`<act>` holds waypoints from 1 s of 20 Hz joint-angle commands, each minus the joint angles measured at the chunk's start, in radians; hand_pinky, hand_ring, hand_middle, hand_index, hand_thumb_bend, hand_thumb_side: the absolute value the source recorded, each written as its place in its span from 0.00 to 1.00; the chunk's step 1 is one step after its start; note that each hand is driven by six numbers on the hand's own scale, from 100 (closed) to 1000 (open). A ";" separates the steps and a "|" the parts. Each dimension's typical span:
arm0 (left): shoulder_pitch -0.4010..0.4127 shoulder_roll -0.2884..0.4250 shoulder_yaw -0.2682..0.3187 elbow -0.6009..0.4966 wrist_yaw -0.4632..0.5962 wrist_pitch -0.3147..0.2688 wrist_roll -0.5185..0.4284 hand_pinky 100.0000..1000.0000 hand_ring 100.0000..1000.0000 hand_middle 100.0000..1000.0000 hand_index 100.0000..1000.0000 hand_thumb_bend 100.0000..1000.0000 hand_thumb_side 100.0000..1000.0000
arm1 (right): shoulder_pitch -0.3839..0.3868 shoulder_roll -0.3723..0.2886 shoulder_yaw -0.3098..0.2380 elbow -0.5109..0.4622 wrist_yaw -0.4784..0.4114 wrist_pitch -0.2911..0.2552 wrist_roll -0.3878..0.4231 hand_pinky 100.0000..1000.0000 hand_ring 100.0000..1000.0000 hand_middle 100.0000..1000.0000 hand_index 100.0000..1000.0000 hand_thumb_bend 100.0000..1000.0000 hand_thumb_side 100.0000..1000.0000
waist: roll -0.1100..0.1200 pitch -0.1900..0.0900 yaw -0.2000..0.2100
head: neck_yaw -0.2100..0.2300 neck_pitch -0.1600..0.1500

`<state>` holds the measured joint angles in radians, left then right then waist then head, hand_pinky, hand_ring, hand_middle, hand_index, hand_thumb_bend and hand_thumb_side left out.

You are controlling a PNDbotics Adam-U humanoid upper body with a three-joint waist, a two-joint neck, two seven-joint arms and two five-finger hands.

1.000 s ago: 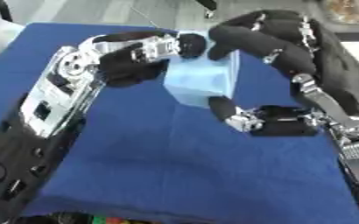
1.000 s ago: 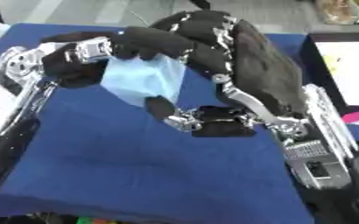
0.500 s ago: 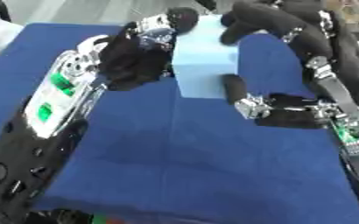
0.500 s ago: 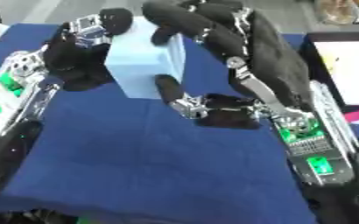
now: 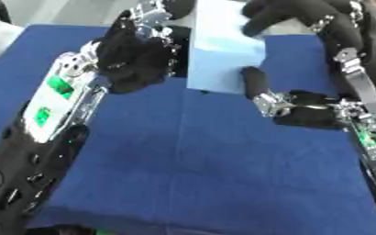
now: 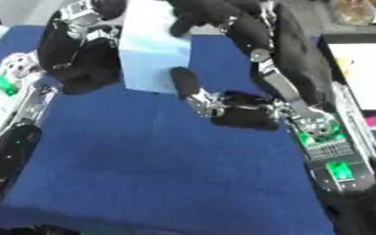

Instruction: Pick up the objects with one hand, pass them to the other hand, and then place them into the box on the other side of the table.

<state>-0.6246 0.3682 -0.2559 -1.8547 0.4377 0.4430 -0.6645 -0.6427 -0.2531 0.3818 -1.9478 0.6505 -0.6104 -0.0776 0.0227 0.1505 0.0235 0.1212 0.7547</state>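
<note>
Left eye view: pale blue block [image 5: 223, 55] held above the desk [image 5: 199, 174] between both hands. Right robot hand [image 5: 303, 27] curls over its top, thumb underneath; left robot hand [image 5: 139, 55] touches its side, fingers unclear. Block looks light, squashy; opposite flat faces suit holding.

A pale blue block [image 5: 223, 55] is seen at 12 o'clock; the cloth [image 5: 207, 170] beneath is deep blue; both hands, left [image 5: 135, 59] and right [image 6: 247, 27], are black with silver joints; green patches are shown on the arms; a white sheet with yellow [image 6: 367, 69] is seen at 3 o'clock.
</note>
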 commanded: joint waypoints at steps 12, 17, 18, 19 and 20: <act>-0.025 -0.009 0.025 -0.023 0.048 0.010 0.019 0.77 0.51 0.43 0.71 0.34 1.00 | -0.014 -0.013 -0.006 0.013 -0.001 -0.015 0.001 0.52 0.51 0.55 0.94 0.00 0.00 | 0.001 -0.017 0.000 | -0.005 -0.008; -0.026 -0.010 0.018 -0.026 0.044 0.016 0.009 0.77 0.51 0.43 0.71 0.31 1.00 | -0.015 -0.013 -0.006 0.016 0.009 -0.023 0.004 0.52 0.51 0.55 0.94 0.00 0.00 | 0.001 -0.017 0.000 | -0.007 -0.009; -0.026 -0.010 0.016 -0.027 0.042 0.016 0.006 0.77 0.51 0.43 0.71 0.30 1.00 | -0.016 -0.014 -0.005 0.017 0.011 -0.026 0.005 0.52 0.52 0.55 0.95 0.00 0.00 | 0.001 -0.017 0.001 | -0.010 -0.009; -0.027 -0.009 0.015 -0.028 0.040 0.016 0.003 0.77 0.51 0.43 0.71 0.29 1.00 | -0.016 -0.014 -0.004 0.018 0.014 -0.029 0.007 0.52 0.52 0.56 0.95 0.00 0.00 | 0.001 -0.017 0.001 | -0.014 -0.010; -0.027 -0.009 0.013 -0.030 0.038 0.015 -0.001 0.77 0.51 0.43 0.71 0.27 1.00 | -0.017 -0.014 -0.004 0.018 0.017 -0.032 0.009 0.53 0.52 0.56 0.95 0.00 0.00 | 0.001 -0.018 0.001 | -0.016 -0.011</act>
<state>-0.6252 0.3591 -0.2486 -1.8547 0.4652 0.4582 -0.6527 -0.6514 -0.2531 0.3761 -1.9404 0.6556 -0.6375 -0.0755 0.0228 0.1504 0.0241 0.1103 0.7537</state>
